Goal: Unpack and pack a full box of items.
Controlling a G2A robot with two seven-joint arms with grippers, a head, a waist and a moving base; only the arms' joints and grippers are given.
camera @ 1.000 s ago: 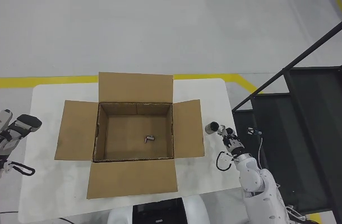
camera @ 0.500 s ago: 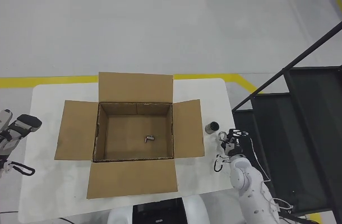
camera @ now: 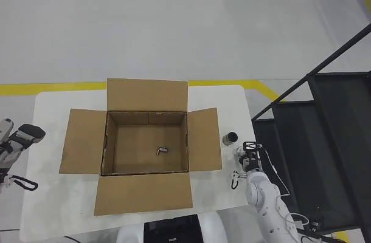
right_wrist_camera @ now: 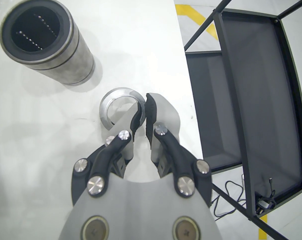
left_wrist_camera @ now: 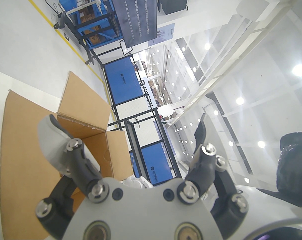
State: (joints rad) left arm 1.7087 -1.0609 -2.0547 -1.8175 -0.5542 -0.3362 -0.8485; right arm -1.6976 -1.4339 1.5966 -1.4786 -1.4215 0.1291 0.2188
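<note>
The right tool (right_wrist_camera: pixel 144 101) is clamped on the wall of a ring (right_wrist_camera: pixel 116 101), one finger inside the loop and the other outside. The ring is bright silver metal with a flat, smooth face. Part of its loop is hidden behind the fingers. It sits low over the white tabletop (right_wrist_camera: pixel 131 26), close to the right edge and about midway along it.

Just beside the ring, apart from it, a cylinder (right_wrist_camera: pixel 47 41) stands upright. It is dull grey metal with thin grooves round both ends and a dark bore lined with rows of tiny balls. In the top view the cylinder (camera: pixel 230 138) lies between the right tool (camera: pixel 246 149) and the right flap of the box (camera: pixel 205 140).

The brown cardboard box takes the middle of the tabletop with all four flaps folded out. One small dark part (camera: pixel 162 149) lies on its floor.

A black rack (right_wrist_camera: pixel 253 96) stands just past the right edge.

The left tool (left_wrist_camera: pixel 126 126) hangs off the left edge, tilted upward, its fingers spread wide with nothing between them.
</note>
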